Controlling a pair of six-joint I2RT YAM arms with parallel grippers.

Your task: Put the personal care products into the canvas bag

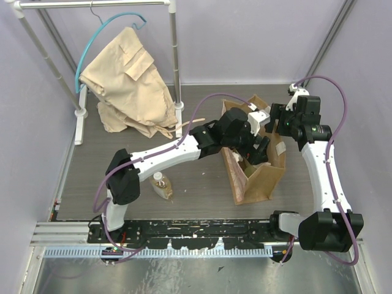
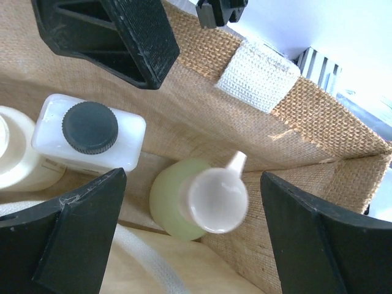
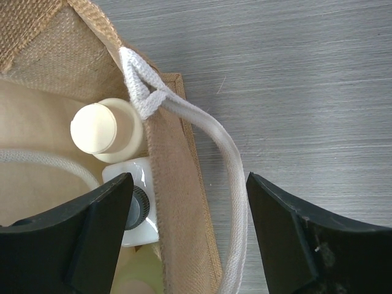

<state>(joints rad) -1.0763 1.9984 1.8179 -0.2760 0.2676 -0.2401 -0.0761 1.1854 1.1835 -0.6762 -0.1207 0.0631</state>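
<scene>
One grey table (image 1: 202, 177) bears the tan-brown upright canvas bag (image 1: 260, 184). Our left gripper (image 2: 193, 177) hangs over its mouth, jaws wide apart and empty. Our right gripper (image 3: 188, 184), likewise spread, straddles its rim. Inside we see the white rectangular black-capped bottle (image 2: 89, 131), the translucent green-yellow bottle (image 2: 168, 205) and the cream round-capped bottle (image 3: 101, 128). The amber white-capped bottle (image 1: 162, 185) sits on the table, well left of the bag.

No text can be read. The white bottle (image 2: 89, 136) has faint print on its side, too blurred; label on the amber bottle (image 1: 162, 187) is too small.

Tan canvas bag (image 1: 263, 180) — green-yellow bottle (image 2: 177, 205), black-capped white bottle (image 2: 89, 135).
</scene>
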